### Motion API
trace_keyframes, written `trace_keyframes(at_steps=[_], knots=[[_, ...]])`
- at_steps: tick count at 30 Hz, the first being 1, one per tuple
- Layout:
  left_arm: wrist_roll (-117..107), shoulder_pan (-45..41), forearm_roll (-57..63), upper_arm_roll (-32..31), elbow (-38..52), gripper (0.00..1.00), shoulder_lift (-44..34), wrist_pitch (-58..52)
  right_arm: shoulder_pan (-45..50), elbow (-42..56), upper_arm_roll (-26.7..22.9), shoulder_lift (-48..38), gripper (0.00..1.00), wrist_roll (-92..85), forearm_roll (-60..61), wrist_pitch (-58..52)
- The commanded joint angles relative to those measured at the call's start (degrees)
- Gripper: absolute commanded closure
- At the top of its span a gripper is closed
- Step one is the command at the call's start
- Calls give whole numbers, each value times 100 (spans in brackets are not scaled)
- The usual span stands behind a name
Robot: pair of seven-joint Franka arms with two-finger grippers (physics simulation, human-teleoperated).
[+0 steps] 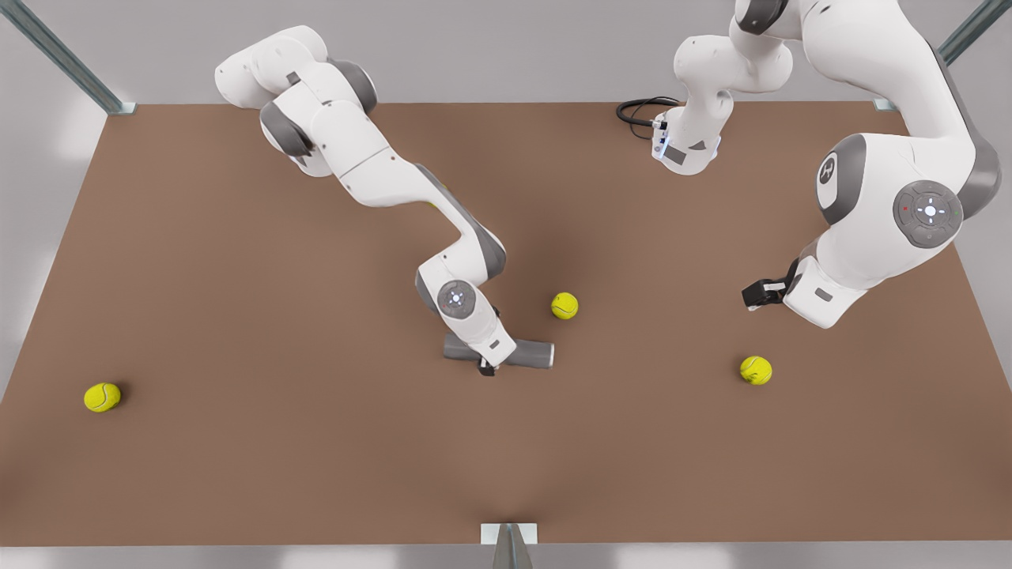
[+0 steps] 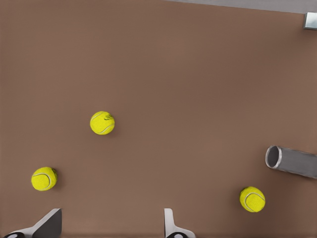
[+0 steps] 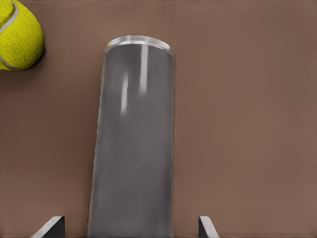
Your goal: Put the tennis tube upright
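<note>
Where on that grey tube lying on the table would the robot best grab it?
Probably across the tennis tube's round body, from above: it lies flat, and the right gripper hangs over it, open fingers on either side. The left gripper waits apart, open.

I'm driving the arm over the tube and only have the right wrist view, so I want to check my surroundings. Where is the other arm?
Observer: The left gripper waits, fingers open, above the table toward the front view's right, well apart from the tennis tube.
Operator: I see one ball. Any others?
Observer: At least four tennis balls in all: the near ball by the tube's end, the second ball below the left gripper, another under the left arm, and the far ball at the front view's left.
Operator: Where along the tube am I?
Observer: The right gripper straddles the lying tube at about its middle.
</note>
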Motion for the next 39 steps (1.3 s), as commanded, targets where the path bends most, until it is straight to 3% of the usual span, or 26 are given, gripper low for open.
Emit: trace_keyframes(at_steps=[1, 7, 9, 11, 13, 15, 18, 22, 24, 39], knots=[[-124, -2, 0, 0, 3, 0, -7, 2, -10, -14, 10, -179, 0, 99, -67, -84], [-616, -213, 0, -17, 12, 0, -16, -7, -871, 39, 10, -1726, 0, 546, -50, -2202], [-1449, -582, -17, -26, 12, 0, -7, -7, -1468, 39, 1, -2314, 0, 3661, -338, -3641], [-2126, -969, -96, -26, 12, 0, 37, -7, -1898, 22, 10, -3140, 0, 5510, -1271, -5355], [-4136, -1513, -105, -26, 239, 0, 475, 2, -2655, -57, 1, -3896, 0, 6102, -1236, -5911], [-7214, -2243, -184, -35, 1347, 0, 1662, 520, -2937, -260, -333, -4495, 0, 6102, -1184, -6017], [-10467, -2499, -193, -202, 1400, 0, 2296, 1698, -3552, -567, -350, -5039, 0, 6119, -1017, -6017], [-13367, -2507, -211, -492, 1391, 0, 2814, 2945, -3702, -58, -816, -4461, 0, 5294, -1043, -6817], [-13474, -2657, -211, -492, 1383, 0, 2929, 3183, -3737, -101, -974, -4038, 0, 5196, -1131, -6448], [-13949, -3079, -140, -589, 1339, 0, 3755, 3966, -3737, -66, -957, -3801, 0, 5231, -990, -6395]])
